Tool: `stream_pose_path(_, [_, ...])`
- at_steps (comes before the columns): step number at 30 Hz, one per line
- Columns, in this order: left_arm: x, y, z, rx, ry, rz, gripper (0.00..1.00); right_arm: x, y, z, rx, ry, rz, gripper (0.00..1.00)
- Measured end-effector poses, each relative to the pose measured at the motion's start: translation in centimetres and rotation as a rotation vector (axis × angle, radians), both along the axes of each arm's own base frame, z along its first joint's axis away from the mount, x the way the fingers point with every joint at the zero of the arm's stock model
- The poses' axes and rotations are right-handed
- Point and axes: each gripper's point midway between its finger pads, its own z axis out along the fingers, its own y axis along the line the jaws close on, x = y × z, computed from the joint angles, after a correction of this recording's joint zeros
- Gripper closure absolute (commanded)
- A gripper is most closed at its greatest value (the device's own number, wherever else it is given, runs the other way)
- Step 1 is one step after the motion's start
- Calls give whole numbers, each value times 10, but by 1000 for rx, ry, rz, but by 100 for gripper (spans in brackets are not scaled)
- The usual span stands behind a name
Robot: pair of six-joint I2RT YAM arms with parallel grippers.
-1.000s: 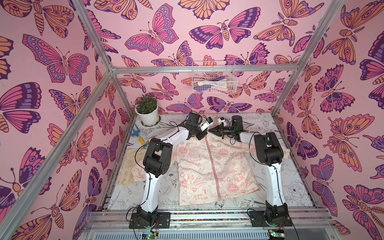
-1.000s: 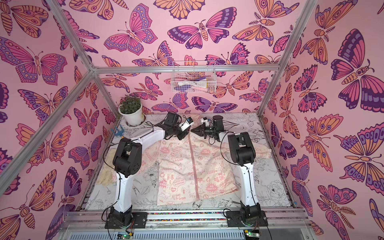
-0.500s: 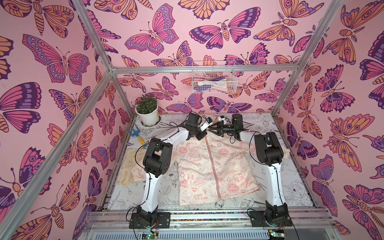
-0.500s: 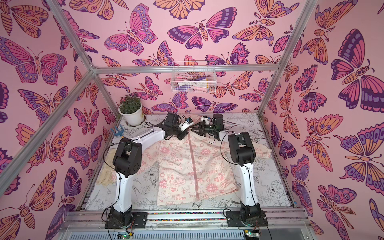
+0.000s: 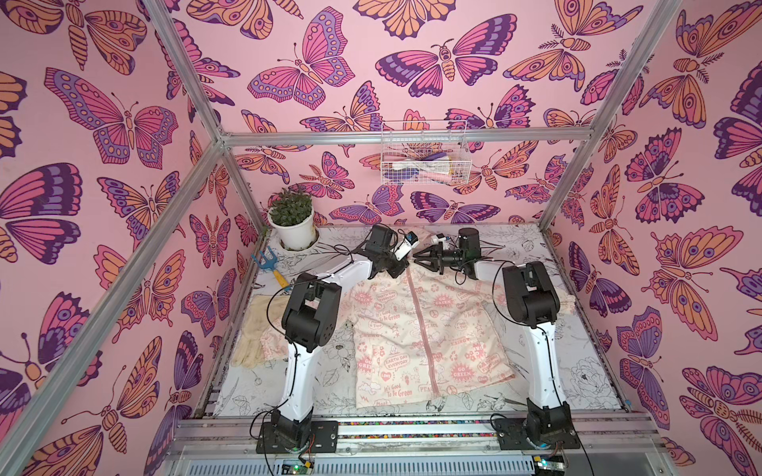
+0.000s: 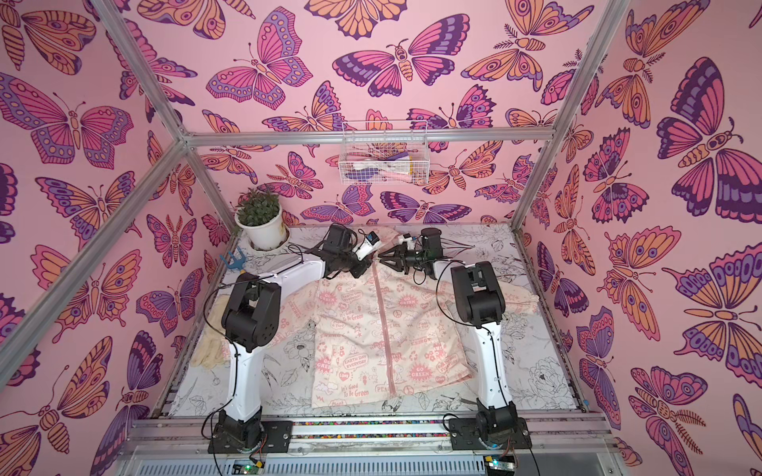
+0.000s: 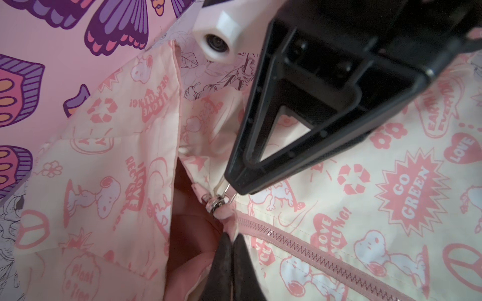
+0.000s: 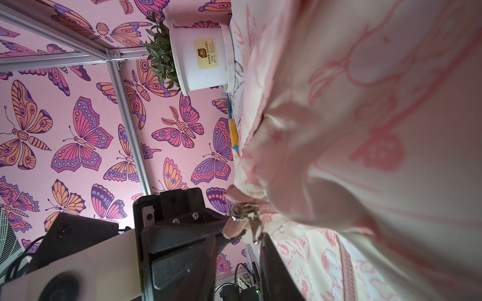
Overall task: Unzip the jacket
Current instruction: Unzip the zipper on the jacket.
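So, we see the jacket lying flat on the bench, mid-frame in both top views, zipped up. The left tool is pinched tight on the fabric at the collar. The right tool is narrowly open, tip at the zipper pull.

Not a home or shop: I worked in a robot data-collection cell, lab-type rig. An aluminium frame boxed the space, with butterfly wallpaper on flat panels all round. My left arm base and right arm base sat bolted on a metal rail, cables loose. The table had a flower-sketch cover. Props were few: potted plant, wire basket on the back wall, garden fork, glove, the jacket.
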Motion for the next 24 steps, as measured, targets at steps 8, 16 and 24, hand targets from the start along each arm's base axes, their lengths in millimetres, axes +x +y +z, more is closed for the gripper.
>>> stream_pose_path(8, [-3, 0, 7, -22, -19, -1, 100, 4, 0, -9, -6, 23, -12, 77])
stream_pose_path(16, [-3, -1, 6, -37, -14, 3, 100, 4, 4, -18, -3, 42, -11, 76])
stream_pose_path(24, [-4, 1, 9, -70, -5, 27, 100, 6, 8, -7, 35, 10, -13, 66])
